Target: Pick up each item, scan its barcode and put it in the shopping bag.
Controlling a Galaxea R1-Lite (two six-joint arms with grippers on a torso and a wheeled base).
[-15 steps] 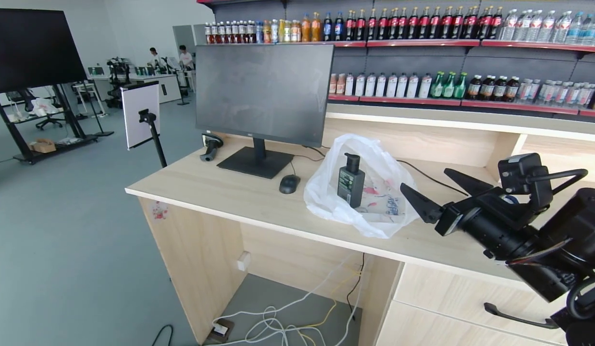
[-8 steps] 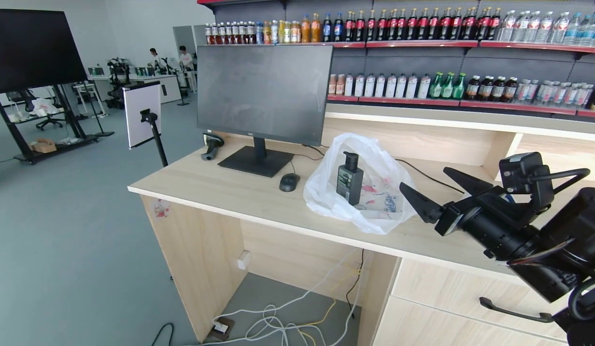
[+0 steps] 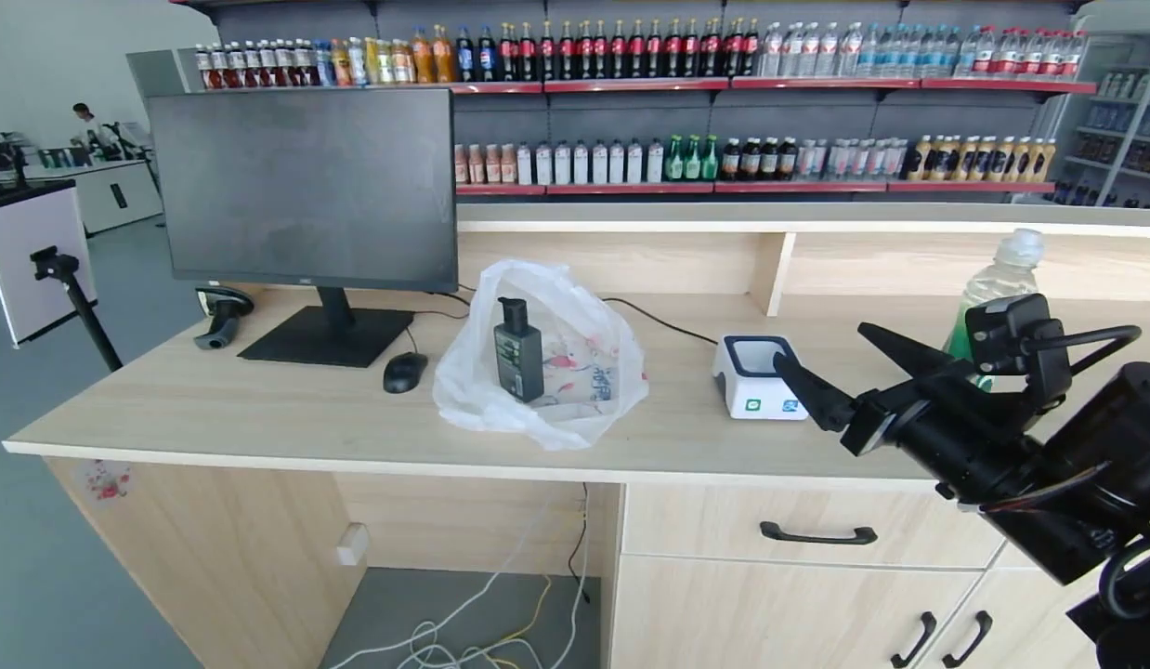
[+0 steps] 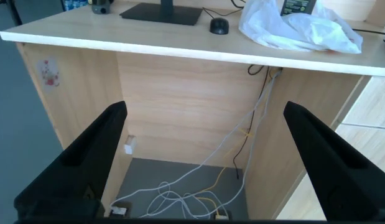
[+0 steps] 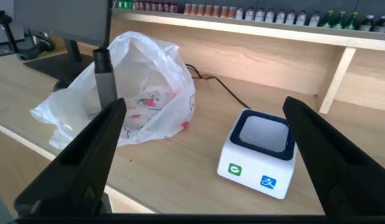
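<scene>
Here the right pincer (image 3: pixel 819 342) hangs wide and empty, its two black pointed fingers (image 3: pixel 812 395) spread well apart. The right arm comes in from the robot's right with the forearm close to level, held above the front edge of the pale wooden bench (image 3: pixel 259 409). The pincer points forward and toward the robot's left.

Just ahead of its fingertips, on the bench, sits the white box scanner with a dark window (image 3: pixel 756 379); whether the lower fingertip touches it I cannot tell. Farther on the same way lies the white plastic shopping bag (image 3: pixel 575 390), mouth open, with a dark pump-top bottle (image 3: pixel 519 358) standing upright inside. Behind the right arm a clear plastic bottle of green liquid (image 3: pixel 998 279) stands on the bench, partly hidden by the wrist. Just beyond the bag are a black computer mouse (image 3: pixel 405 372) and a black flat monitor (image 3: pixel 306 186) on its stand.

The left pincer (image 4: pixel 204 106) is likewise wide and empty. It is held low in front of the bench, below its top, facing the open space under it where loose cables (image 4: pixel 173 196) lie on the floor.
</scene>
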